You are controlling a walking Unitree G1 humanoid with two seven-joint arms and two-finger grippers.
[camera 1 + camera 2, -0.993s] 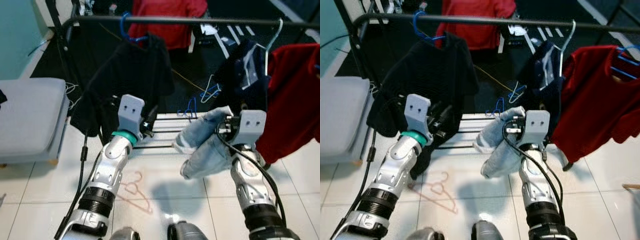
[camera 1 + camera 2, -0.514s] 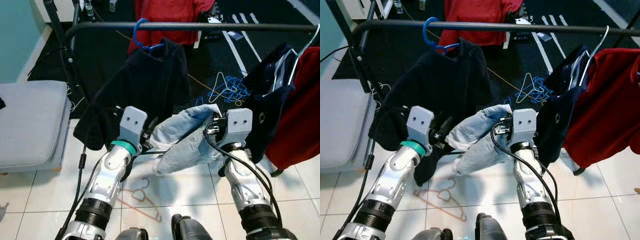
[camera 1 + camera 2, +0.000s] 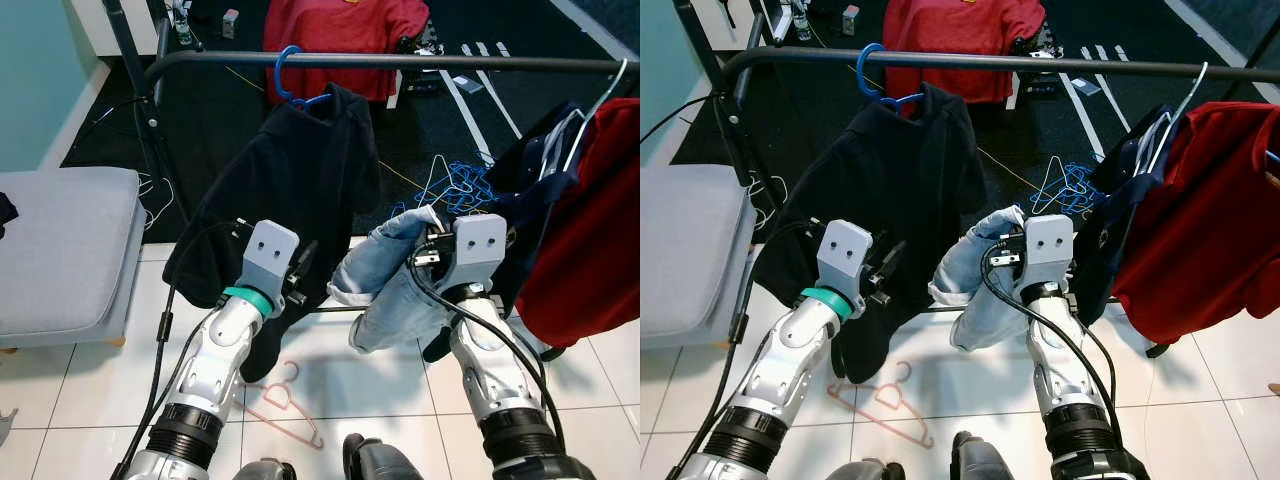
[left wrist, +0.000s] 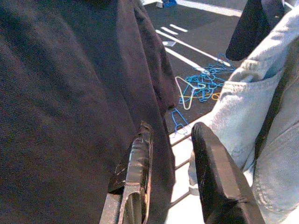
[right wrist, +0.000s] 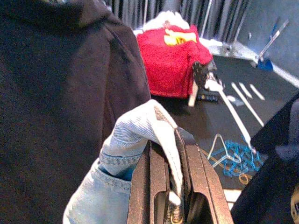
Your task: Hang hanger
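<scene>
The jeans (image 3: 400, 290) are pale, washed denim with rough stitched seams. The black garment (image 3: 290, 190) looks like soft, matt fleecy cloth, hung on a glossy blue plastic hanger (image 3: 290, 85). The rail (image 3: 400, 62) is smooth dark metal with a dull sheen. The floor (image 3: 100, 390) is glossy white tile. The right tool (image 5: 170, 186) has worn, scuffed fingers; the left tool (image 4: 175, 172) has matt black rubbery pads (image 4: 210, 172). The arms are brushed silver metal.

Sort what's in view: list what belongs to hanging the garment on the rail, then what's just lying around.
Job in hand:
- right gripper, shut on the light denim garment
- clothes rail
- left gripper, open beside the black top

Lying about:
- pink hanger on the floor tiles
- pile of blue hangers
- red shirt
- grey cushion
</scene>
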